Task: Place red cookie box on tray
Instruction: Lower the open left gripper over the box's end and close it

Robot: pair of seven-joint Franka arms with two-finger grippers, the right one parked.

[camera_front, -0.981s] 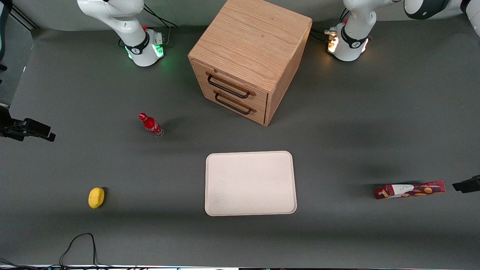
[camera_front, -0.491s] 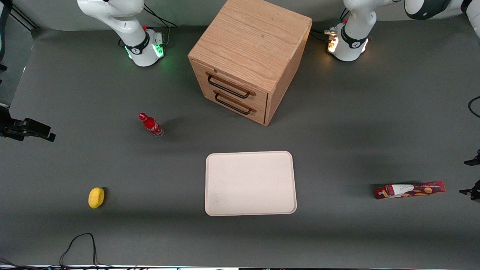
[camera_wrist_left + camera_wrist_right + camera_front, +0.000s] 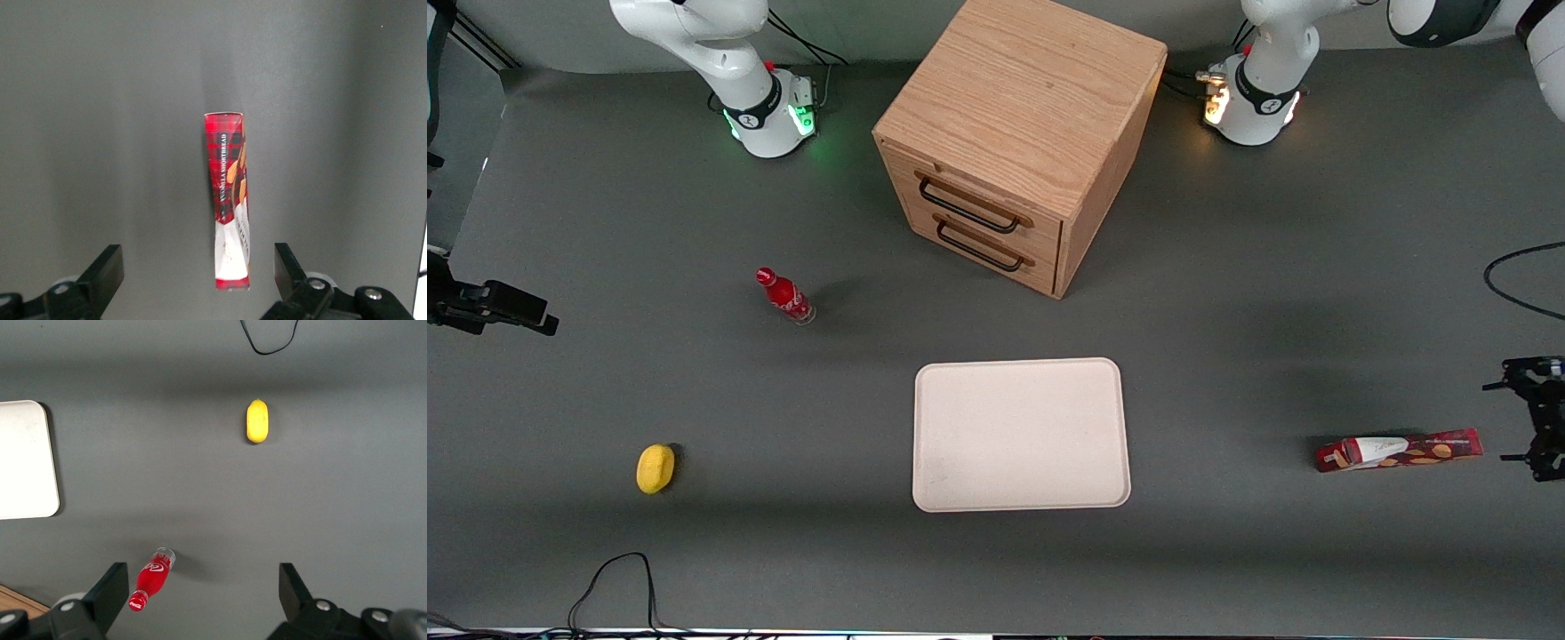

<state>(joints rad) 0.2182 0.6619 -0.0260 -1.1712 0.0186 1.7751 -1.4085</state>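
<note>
The gripper [image 3: 1532, 431], fingers spread wide, has swung in over the table's working-arm end, hanging just outside the red cookie box [image 3: 1399, 450], which lies flat, well apart from the tray [image 3: 1021, 435]; approach underway, grasp pending.

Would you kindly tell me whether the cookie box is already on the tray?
Not yet. The cookie box lies flat on the table toward the working arm's end, apart from the bare tray. The gripper hovers above it, jaws open.
</note>
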